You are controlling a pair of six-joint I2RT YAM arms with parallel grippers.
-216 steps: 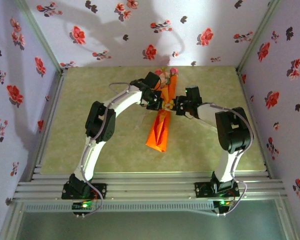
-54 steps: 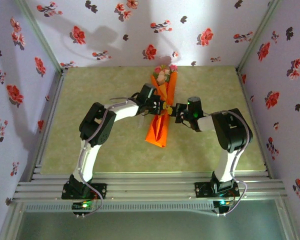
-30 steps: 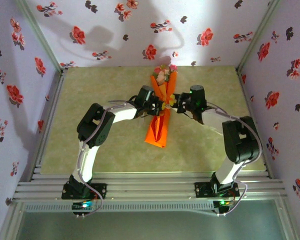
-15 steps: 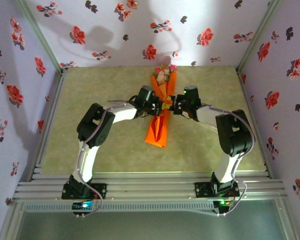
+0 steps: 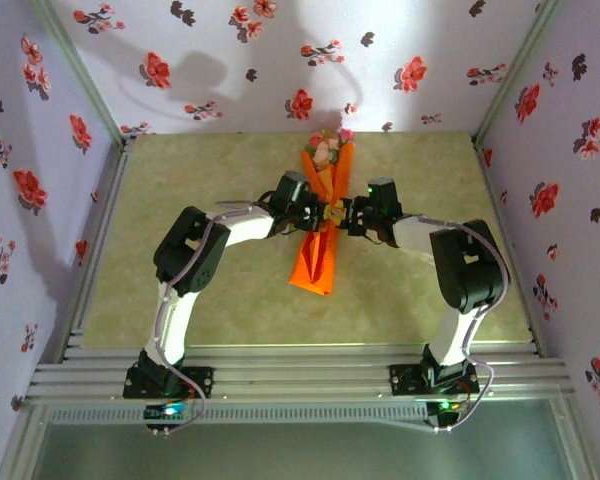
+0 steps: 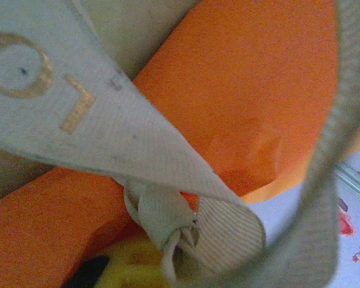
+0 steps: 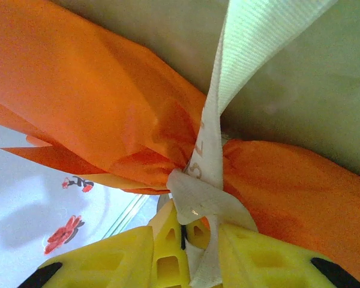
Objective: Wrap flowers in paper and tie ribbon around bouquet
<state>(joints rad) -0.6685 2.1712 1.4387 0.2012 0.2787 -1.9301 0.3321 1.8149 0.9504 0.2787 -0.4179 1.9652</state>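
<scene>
1. Against a second ago the right arm has drawn in; its elbow, then swung out toward the right wall, now sits nearer the middle; the right gripper [image 5: 346, 214] has come a little lower along the bouquet [image 5: 320, 255]; over the last half second it has barely shifted.
2. The left arm and left gripper [image 5: 316, 209] stand as they did a second ago; the bouquet has not moved either.
3. The bouquet lies flat on the table [image 5: 200, 200], about midway back; its flowers [image 5: 327, 148] point at the back wall, its tip at the arms, leaning slightly left.
4. Both arms reach forward and bend inward, forearms low; the grippers meet nose to nose at the bouquet's waist, one from each side.
5. The ribbon [image 7: 252, 54] cinches the paper [image 7: 90, 96] at the waist and closes in a knot [image 7: 195, 201]; one strand runs up and away from it; another drops between the right fingers [image 7: 270, 258].
6. The right jaws stand narrowly apart, the strand thinner than the gap.
7. The left jaws are closed; its wrist view has a broad gold-printed band crossing the paper to the knot; whether a strand is pinched, I cannot tell.
</scene>
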